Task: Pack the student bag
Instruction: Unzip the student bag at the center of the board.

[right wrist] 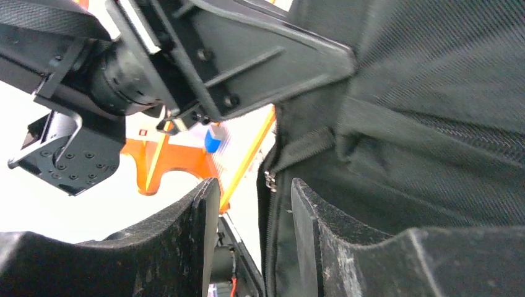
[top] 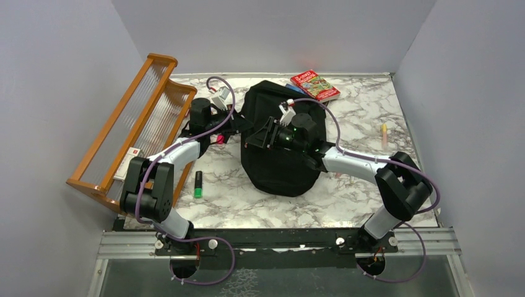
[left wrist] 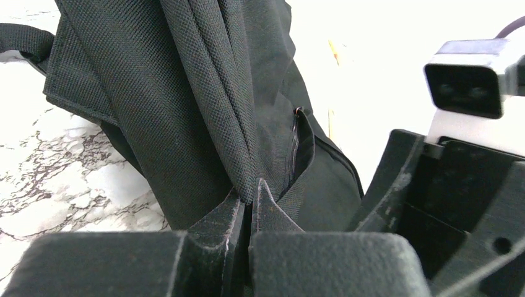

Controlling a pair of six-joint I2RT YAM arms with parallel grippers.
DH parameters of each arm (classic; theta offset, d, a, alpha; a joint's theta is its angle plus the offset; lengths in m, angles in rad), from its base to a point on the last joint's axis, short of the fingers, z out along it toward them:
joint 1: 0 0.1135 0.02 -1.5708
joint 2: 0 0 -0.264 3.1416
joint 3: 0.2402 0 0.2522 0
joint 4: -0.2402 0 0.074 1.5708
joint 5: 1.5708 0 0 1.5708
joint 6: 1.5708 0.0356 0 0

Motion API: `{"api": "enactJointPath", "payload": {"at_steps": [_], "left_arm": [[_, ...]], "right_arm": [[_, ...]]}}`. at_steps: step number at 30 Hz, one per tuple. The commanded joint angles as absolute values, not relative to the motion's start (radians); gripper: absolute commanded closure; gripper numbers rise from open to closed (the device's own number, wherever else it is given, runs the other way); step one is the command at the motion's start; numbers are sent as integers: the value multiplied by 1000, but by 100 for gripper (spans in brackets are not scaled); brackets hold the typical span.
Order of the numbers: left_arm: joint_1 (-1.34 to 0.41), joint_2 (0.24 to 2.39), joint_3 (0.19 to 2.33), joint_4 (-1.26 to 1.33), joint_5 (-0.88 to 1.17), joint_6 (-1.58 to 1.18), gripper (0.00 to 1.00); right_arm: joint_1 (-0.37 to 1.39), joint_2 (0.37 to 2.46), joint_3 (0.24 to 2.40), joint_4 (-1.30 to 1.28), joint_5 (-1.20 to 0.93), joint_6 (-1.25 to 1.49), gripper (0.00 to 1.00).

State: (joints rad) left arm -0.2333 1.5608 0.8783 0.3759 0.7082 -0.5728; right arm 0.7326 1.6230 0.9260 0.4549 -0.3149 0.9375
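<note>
The student bag [top: 282, 164] is a black fabric backpack lying in the middle of the marble table. My left gripper [top: 228, 125] is at the bag's upper left edge. In the left wrist view it [left wrist: 251, 197] is shut on a thick fold of the bag's fabric [left wrist: 204, 93]. My right gripper [top: 260, 137] hovers over the bag's upper left part. In the right wrist view it [right wrist: 254, 195] is open, and the bag's zip edge [right wrist: 270, 179] stands between its fingers, close to the right finger [right wrist: 306, 216]. The bag's inside is hidden.
An orange wooden rack [top: 133, 133] stands at the left with a white item [top: 127, 162] in it. A green marker [top: 198, 184] lies left of the bag. A red book [top: 315, 85] lies at the back. A yellow pen [top: 384, 134] lies at the right.
</note>
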Motion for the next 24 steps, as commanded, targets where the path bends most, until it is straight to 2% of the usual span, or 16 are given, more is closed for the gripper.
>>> {"api": "enactJointPath", "payload": {"at_steps": [1,11,18,24], "left_arm": [[-239,1516,877,453,758,-580,100],[-239,1515,880,453,762,-583,100],[-239,1511,879,453,764,-586,100],[-239,1512,879,454,764,-587,100]], "right_arm": [[746,1610,991,417,-263,804,50],[746,1689,1120,344,-232,684,53],[746,1716,1154,296,-178,673,57],[745,1751,1172,298,-213,684,58]]}}
